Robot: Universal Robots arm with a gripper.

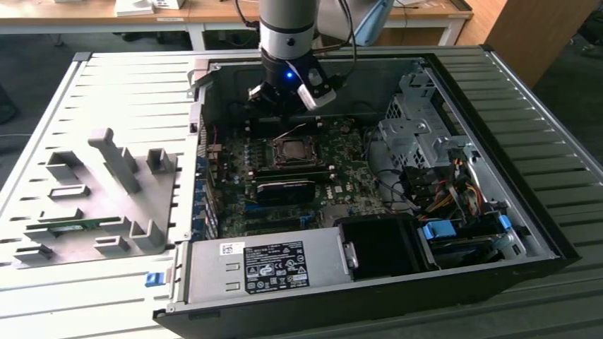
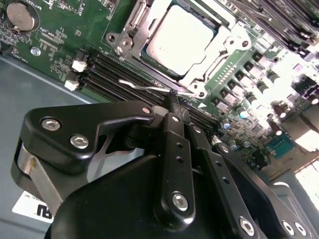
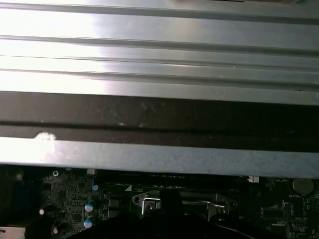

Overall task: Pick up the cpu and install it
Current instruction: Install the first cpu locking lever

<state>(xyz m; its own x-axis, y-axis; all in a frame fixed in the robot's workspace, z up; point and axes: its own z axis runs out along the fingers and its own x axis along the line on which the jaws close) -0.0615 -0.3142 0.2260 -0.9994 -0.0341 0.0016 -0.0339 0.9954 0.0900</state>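
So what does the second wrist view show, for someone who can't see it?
A silver cpu sits in its socket on a green motherboard. The black gripper hangs just above the board, beside the socket's thin metal lever.

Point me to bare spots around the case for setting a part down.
Free: ribbed table behind the grey tray, left of the case, and the strip at the exterior view's right. Crowded: the motherboard around the cpu under the gripper, and the cable bay.

Matt silver metal cpu [image 2: 180,40], glossy black gripper [image 2: 172,97] (plastic-looking), green circuit board [image 2: 60,37]
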